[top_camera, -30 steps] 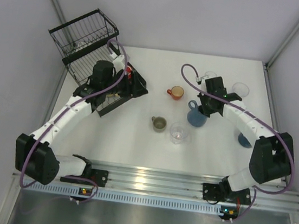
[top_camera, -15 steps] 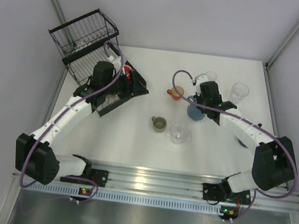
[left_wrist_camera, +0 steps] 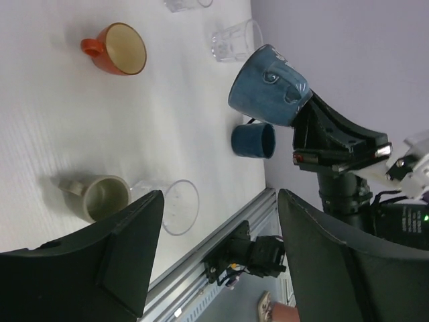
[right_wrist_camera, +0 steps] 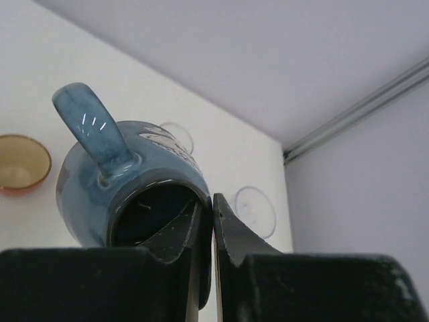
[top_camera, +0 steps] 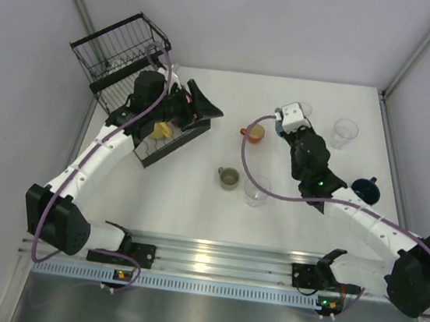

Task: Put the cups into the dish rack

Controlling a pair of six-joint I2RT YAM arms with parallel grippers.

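**Right wrist view**
- Grip: the right hand (right_wrist_camera: 213, 201) is clamped on the blue mug (right_wrist_camera: 127, 188), with one finger inside the mouth and one outside the wall.
- Mug: it hangs tilted at the fingertips, handle up, clear of the counter (right_wrist_camera: 40, 80).
- Around: the orange cup (right_wrist_camera: 20, 164) stands to this hand's left. The far tumblers (right_wrist_camera: 253, 211) stand ahead of it, near the counter's far edge.

**Left wrist view**
- Left hand: the left hand (left_wrist_camera: 220, 221) has its fingers wide apart with nothing between them, and it faces the lifted mug.
- Beyond the fingertips: the olive mug (left_wrist_camera: 100, 196) and the near tumbler (left_wrist_camera: 175, 204) stand close ahead. The dark cup (left_wrist_camera: 253, 141) sits below the mug, by the counter's edge.

**Top view**
- Rack: the rack (top_camera: 122, 55) lies under and behind the left hand, in the far corner. The yellow cup (top_camera: 160, 130) sits in its tray part, just below that hand.
- Mug: it is hidden beneath the right hand here.
- Step: this looks like the carry of the blue mug toward the rack. The other cups on the counter are not yet loaded.
- Next move: it likely calls for a long sweep to the right hand's left, high enough to pass over the orange cup and olive mug. The left arm fills the way into the tray, so it must either clear out or take the mug; which one cannot be told.
- Room: the counter between the two hands holds the orange cup. The walls (top_camera: 22, 67) crowd the rack behind and beside it, so the only way in is from the counter side.
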